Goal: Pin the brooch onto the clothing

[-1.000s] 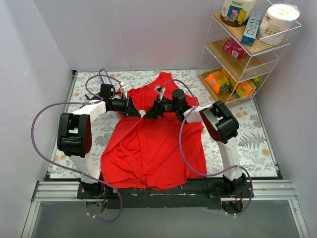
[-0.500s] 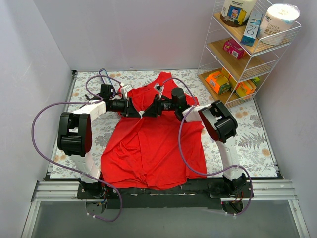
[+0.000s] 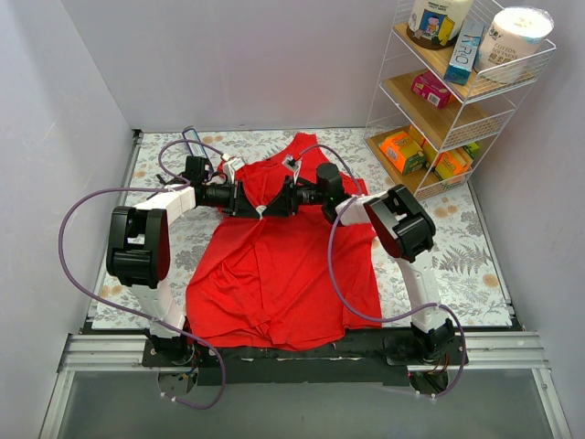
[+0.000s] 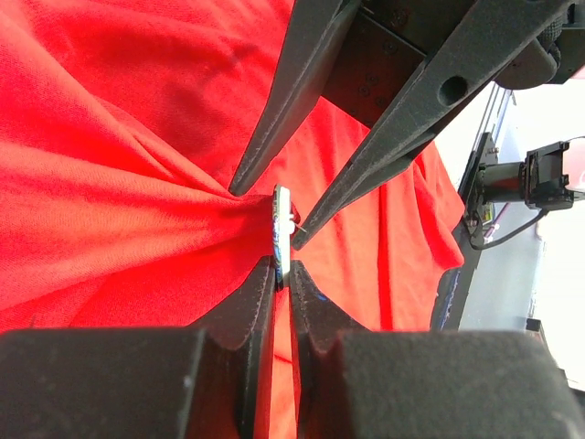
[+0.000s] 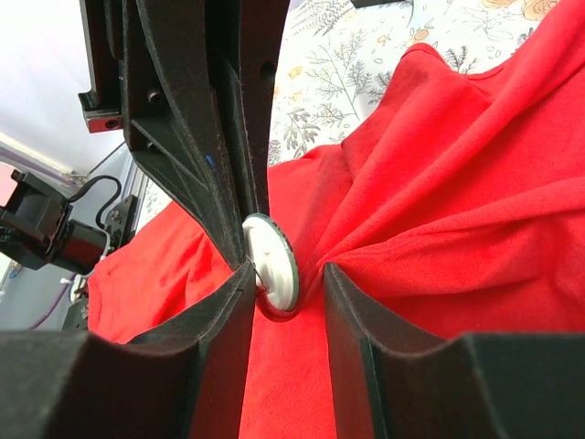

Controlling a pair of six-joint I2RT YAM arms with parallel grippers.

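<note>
Top external: high above the near edge, looking down onto the floral-patterned tabletop (image 3: 457, 247).
Left wrist: close, along the left hand (image 4: 283, 274) toward the right hand (image 4: 267, 217).
Right wrist: close, facing the opposite way.
Shared: small round pale disc (image 4: 281, 224), bright red fabric top (image 4: 110, 183).

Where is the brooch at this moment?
In the left wrist view the brooch stands edge-on at centre, pinched by the left arm's fingers, with the right arm's open fingers either side of it, against the bunched red top.

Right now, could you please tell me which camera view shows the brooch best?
The right wrist view: the brooch shows its round face. The left wrist view shows it edge-on; the top external view shows only a tiny speck.
</note>
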